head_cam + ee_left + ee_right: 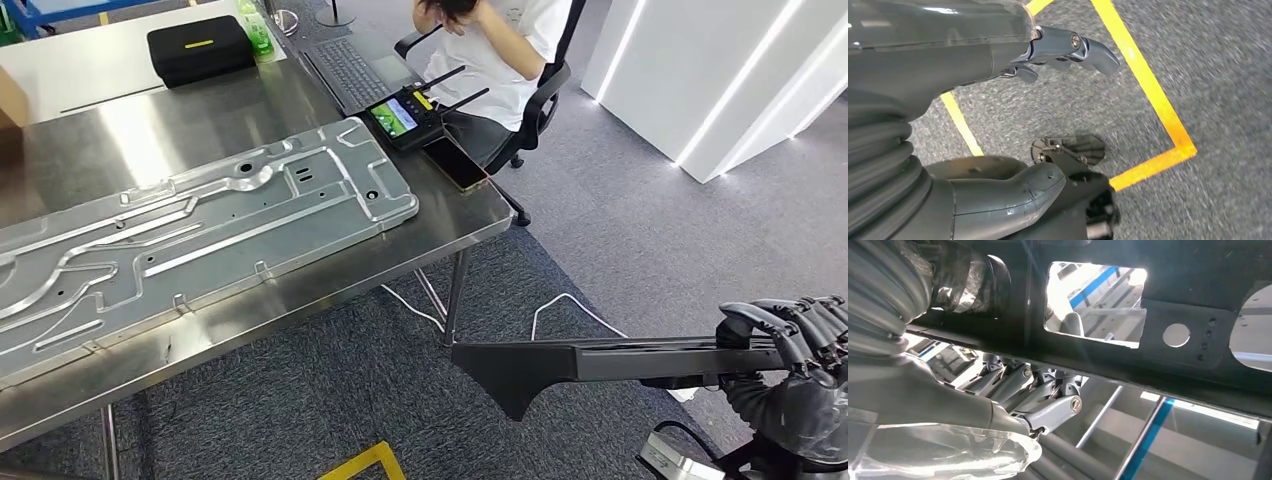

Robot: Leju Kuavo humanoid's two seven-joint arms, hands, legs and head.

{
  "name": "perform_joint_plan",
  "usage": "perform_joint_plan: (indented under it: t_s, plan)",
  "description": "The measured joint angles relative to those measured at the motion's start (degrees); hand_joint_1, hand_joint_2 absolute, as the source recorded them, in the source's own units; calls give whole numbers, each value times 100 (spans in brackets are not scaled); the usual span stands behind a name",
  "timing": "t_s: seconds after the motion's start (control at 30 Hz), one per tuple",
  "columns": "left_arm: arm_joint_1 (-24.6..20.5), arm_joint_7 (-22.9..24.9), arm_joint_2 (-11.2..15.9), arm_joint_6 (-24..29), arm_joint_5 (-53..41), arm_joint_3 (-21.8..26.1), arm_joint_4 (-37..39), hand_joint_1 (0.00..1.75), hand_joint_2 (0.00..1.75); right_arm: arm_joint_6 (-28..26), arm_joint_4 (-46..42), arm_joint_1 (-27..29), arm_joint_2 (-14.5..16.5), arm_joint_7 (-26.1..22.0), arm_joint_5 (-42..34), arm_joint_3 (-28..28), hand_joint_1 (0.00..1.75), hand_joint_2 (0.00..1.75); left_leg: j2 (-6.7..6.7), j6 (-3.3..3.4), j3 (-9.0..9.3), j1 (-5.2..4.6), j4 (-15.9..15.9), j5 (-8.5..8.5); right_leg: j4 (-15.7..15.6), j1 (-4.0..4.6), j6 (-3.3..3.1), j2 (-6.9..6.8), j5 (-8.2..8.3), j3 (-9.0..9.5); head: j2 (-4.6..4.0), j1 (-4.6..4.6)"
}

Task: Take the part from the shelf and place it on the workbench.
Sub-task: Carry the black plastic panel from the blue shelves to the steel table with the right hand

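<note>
Looking across the head view from the left, I had the steel workbench (300,290) filling that side, with a big stamped aluminium panel (190,240) already lying flat on it. Further back sat a black case (200,47), a laptop (350,70) and a handheld controller with antennas (405,118) near the far corner, and a person in a white shirt (505,50) sat in the office chair just beyond.

My left hand (1068,47) was hanging over the grey carpet and yellow floor tape (1148,95), fingers loosely apart, nothing in it.

Over on the right, the right hand (795,330) had its fingers wrapped around the black metal part (560,365), a long flat bracket with cutouts, carried level out past the bench's corner, well apart from it.

So I'd call it the carry step. Next I'd need to swing the part over bare bench surface without clipping the panel or controller.
</note>
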Motion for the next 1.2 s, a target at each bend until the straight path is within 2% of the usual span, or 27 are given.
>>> perform_joint_plan:
  t_s: [0.03, 0.1, 0.13, 0.17, 0.2, 0.23, 0.27, 0.33, 0.4, 0.47, 0.5, 0.57, 0.6, 0.67, 0.7, 0.73, 0.77, 0.8, 0.87, 0.9, 0.93, 0.97, 1.0, 1.07, 1.13, 1.17, 1.2]
  plan:
    - [-1, -4, -1, 0, 10, 8, 0, 0, 175, -1, 4, -5, -28, 8, -15, -25, 175, 175, -56, 37, 19, 13, -32, 21, 121, -17, 25, 124, -97, -35, 0, 1]
    - [-22, -9, -3, 0, 26, 16, 0, 0, 175, -3, 22, -7, -76, 21, -37, -69, 175, 175, -172, 84, 43, 27, -65, 45, 688, -42, 55, 455, -428, -286, 0, 7]
    - [-33, -9, -4, -1, 30, 18, 0, 0, 175, -3, 35, -5, -93, 28, -43, -86, 175, 175, -232, 95, 40, 26, -61, 48, 1067, -44, 64, 548, -599, -482, 0, 8]
    - [-40, -9, -4, -2, 31, 20, 0, 0, 175, -3, 55, -2, -107, 38, -46, -98, 175, 175, -307, 98, 40, 22, -56, 46, 1371, -43, 71, 588, -688, -655, 0, 9]
    - [-41, -9, -4, -3, 31, 22, 0, 0, 175, -2, 76, -1, -121, 51, -49, -106, 175, 175, -383, 99, 43, 17, -49, 43, 1512, -43, 73, 603, -670, -754, 0, 8]
    - [-42, -9, -4, -4, 31, 24, 0, 0, 175, -2, 96, -2, -136, 67, -51, -111, 175, 175, -464, 95, 50, 14, -37, 38, 1434, -43, 68, 617, -529, -751, 0, 8]
    - [-42, -9, -5, -5, 31, 26, 0, 0, 175, -2, 115, -4, -154, 81, -54, -116, 175, 175, -547, 88, 61, 14, -23, 31, 1151, -44, 55, 654, -299, -647, 0, 8]
    - [-49, -9, -14, -6, 31, 31, 0, 0, 175, -2, 145, -6, -186, 97, -54, -123, 175, 175, -694, 61, 58, 14, 14, 11, 407, -53, 15, 899, 78, -347, 0, 9]
    - [-60, -9, -25, -5, 34, 41, 0, 0, 175, -1, 172, -3, -209, 105, -54, -138, 175, 175, -825, 13, 11, 24, 40, 11, 55, -48, -14, 1082, 163, -212, 0, 10]
    - [-52, -6, -30, -3, 38, 57, 0, 0, 175, 0, 195, -2, -228, 109, -54, -151, 175, 175, -940, -58, -31, 37, 35, 26, 16, -42, -47, 1001, 160, -197, 0, 10]
    - [-41, -5, -31, -1, 38, 66, 0, 0, 175, 0, 203, -3, -234, 109, -54, -154, 175, 175, -884, -90, -43, 33, 55, 8, -15, -50, -76, 933, 169, -177, 0, 10]
    - [-38, -2, -35, 2, 42, 77, 0, 0, 175, -1, 212, 17, -238, 110, -54, -160, 175, 175, -573, -143, -183, 14, 349, -185, -74, -74, -153, 776, 183, -136, 0, 3]
    - [-44, -1, -37, 2, 43, 81, 0, 0, 175, -1, 216, 32, -238, 109, -54, -165, 175, 175, -387, -163, -337, 23, 674, -361, -82, -66, -181, 690, 178, -124, 0, 1]
    - [-57, -1, -37, 1, 45, 92, 0, 0, 175, -2, 226, 56, -238, 109, -54, -172, 175, 175, -239, -203, -708, 58, 1413, -672, -77, -51, -205, 520, 158, -116, 0, -1]
    - [-54, -1, -37, -1, 46, 98, 0, 0, 175, -2, 231, 61, -238, 108, -54, -173, 175, 175, -216, -219, -810, 73, 1614, -705, -74, -48, -204, 441, 147, -108, 0, -1]
    - [-46, -1, -37, -2, 47, 104, 0, 0, 175, -2, 234, 64, -238, 108, -54, -173, 175, 175, -195, -229, -799, 84, 1592, -625, -71, -48, -196, 367, 133, -96, 0, -1]
    - [-38, -1, -37, -2, 48, 108, 0, 0, 175, -2, 237, 65, -238, 109, -54, -173, 175, 175, -157, -230, -670, 90, 1344, -452, -67, -49, -183, 297, 115, -75, 0, -1]
    - [-33, -1, -37, -2, 49, 111, 0, 0, 175, -2, 238, 65, -238, 108, -54, -173, 175, 175, -66, -218, -458, 89, 938, -249, -62, -48, -163, 230, 92, -47, 0, -1]
    - [-43, -4, -38, -2, 49, 114, 0, 0, 175, -2, 238, 67, -238, 109, -54, -174, 175, 175, 164, -158, -104, 45, 257, -22, -44, -21, -104, 109, 44, -1, 0, 0]
    - [-50, -7, -39, -2, 49, 114, 0, 0, 175, -2, 238, 67, -238, 108, -54, -175, 175, 175, 228, -123, -33, 23, 104, -3, -38, -4, -74, 52, 27, 14, 0, 1]
    - [-51, -9, -40, -2, 50, 115, 0, 0, 175, -2, 238, 67, -238, 109, -54, -176, 175, 175, 217, -88, -35, 1, 78, -24, -40, 8, -44, -4, 17, 25, 0, 2]
    - [-48, -12, -40, -2, 51, 116, 0, 0, 175, -1, 239, 65, -238, 109, -53, -177, 175, 175, 141, -55, -42, 4, 66, -14, -49, 7, -14, -58, 10, 45, 0, 2]
    - [-38, -15, -40, -2, 52, 117, 0, 0, 175, -1, 241, 62, -238, 109, -52, -177, 175, 175, 77, -22, -30, 11, 41, -2, -44, -5, 18, -60, -13, 68, 0, 3]
    - [-35, -27, -41, -2, 54, 120, 0, 0, 175, -2, 247, 63, -238, 110, -46, -183, 175, 175, -45, 47, 6, 37, -19, 35, 176, -34, 67, 184, -193, 9, 0, 6]
    - [-52, -37, -43, -1, 56, 124, 0, 0, 175, -3, 263, 73, -238, 113, -41, -194, 175, 175, -170, 86, 10, 43, -40, 55, 835, -47, 86, 511, -552, -309, 0, 9]
    - [-59, -38, -43, -1, 57, 128, 0, 0, 175, -3, 274, 76, -238, 115, -41, -198, 175, 175, -241, 92, 5, 35, -38, 55, 1199, -47, 89, 578, -694, -507, 0, 9]
    - [-61, -38, -44, 0, 58, 136, 0, 0, 175, -2, 287, 78, -238, 115, -41, -199, 175, 175, -318, 95, 3, 27, -32, 55, 1448, -44, 89, 605, -743, -657, 0, 9]
